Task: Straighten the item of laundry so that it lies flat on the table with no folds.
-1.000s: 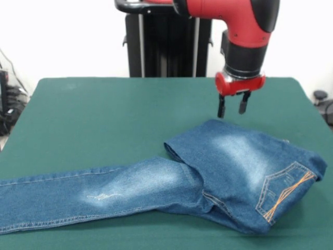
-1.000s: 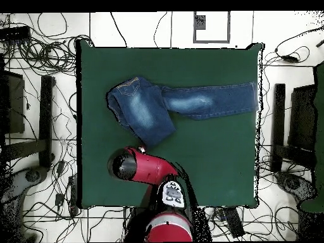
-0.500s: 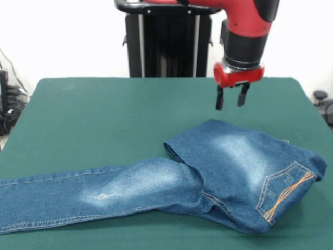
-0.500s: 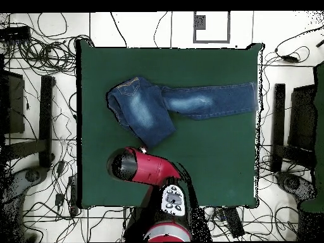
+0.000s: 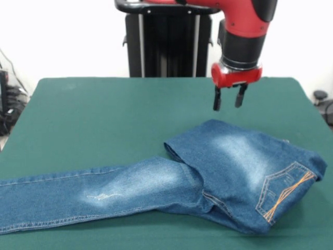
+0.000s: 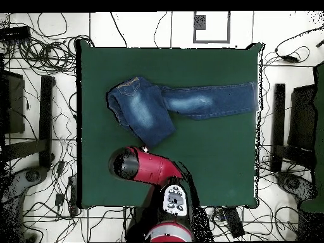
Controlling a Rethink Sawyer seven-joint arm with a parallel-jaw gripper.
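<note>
Above folded jeans, gripper parted, empty

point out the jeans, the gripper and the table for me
jeans (image 5: 234, 156), front view, on the faded seat patch
gripper (image 5: 227, 100), front view, midway between its fingertips
table (image 5: 104, 114), front view, on bare green cloth

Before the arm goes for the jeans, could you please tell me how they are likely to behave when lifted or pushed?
The jeans are probably floppy: one leg already lies folded over the seat. Lifted at one spot by the open tool, the rest would likely sag and drag. Pushed, the denim would more likely bunch than slide on the cloth-topped table.
</note>
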